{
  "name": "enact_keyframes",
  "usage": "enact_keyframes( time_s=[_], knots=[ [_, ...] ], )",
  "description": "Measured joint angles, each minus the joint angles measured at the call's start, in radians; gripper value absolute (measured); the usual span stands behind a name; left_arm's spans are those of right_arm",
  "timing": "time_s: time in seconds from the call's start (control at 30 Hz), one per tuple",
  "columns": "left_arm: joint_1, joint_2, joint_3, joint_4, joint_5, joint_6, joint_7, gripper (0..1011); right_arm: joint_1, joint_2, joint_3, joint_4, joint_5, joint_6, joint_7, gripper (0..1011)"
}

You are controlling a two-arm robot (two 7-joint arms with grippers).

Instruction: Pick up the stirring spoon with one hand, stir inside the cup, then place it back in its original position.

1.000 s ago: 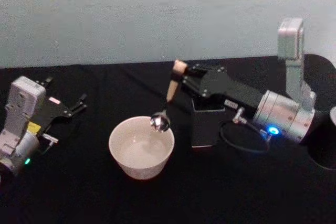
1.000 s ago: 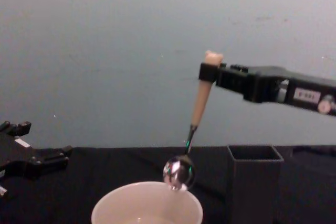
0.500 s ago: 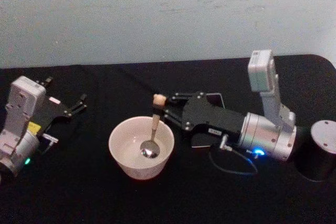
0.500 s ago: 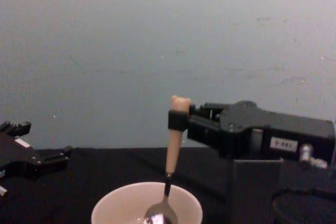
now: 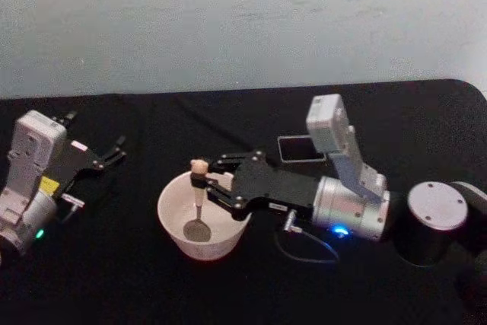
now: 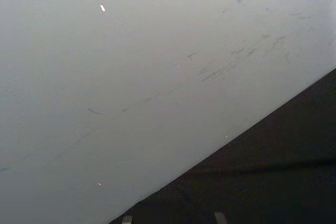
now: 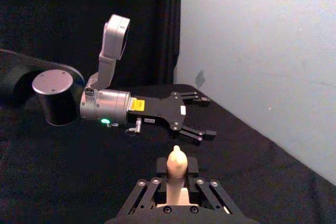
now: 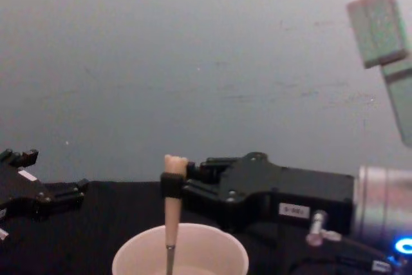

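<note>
The cream cup (image 5: 207,247) stands in the middle of the black table. The stirring spoon (image 5: 197,203) stands nearly upright in it, metal bowl low inside, beige handle and bear head above the rim. My right gripper (image 5: 199,182) reaches in from the right, shut on the handle just under the bear head. The chest view shows the same grip (image 8: 171,185) on the spoon (image 8: 172,214) above the cup (image 8: 138,256). The dark grey holder (image 5: 298,148) stands behind the right arm, partly hidden. My left gripper (image 5: 114,150) rests open at the far left.
The right arm's dark round joint (image 5: 434,218) sits at the table's right, with a thin cable (image 5: 304,249) looping beneath the wrist. In the right wrist view the left arm (image 7: 131,108) lies across the black cloth beyond the spoon handle (image 7: 175,163). A pale wall stands behind the table.
My right gripper has moved left and down with the spoon. The spoon's bowl went from above the cup's rim to low inside the cup. The left arm has not moved.
</note>
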Motion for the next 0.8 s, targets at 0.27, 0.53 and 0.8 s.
enact_keyframes(
  time_s=[0.27,0.53,0.8],
  knots=[
    [0.0,0.0,0.0,0.0,0.0,0.0,0.0,1001,0.048,-0.068,-0.018,0.081,-0.052,0.006,-0.027,212],
    [0.0,0.0,0.0,0.0,0.0,0.0,0.0,1001,0.084,-0.115,0.004,0.147,-0.073,0.009,-0.065,212],
    [0.0,0.0,0.0,0.0,0.0,0.0,0.0,1001,0.093,-0.11,0.037,0.171,-0.084,0.02,-0.077,212]
  ],
)
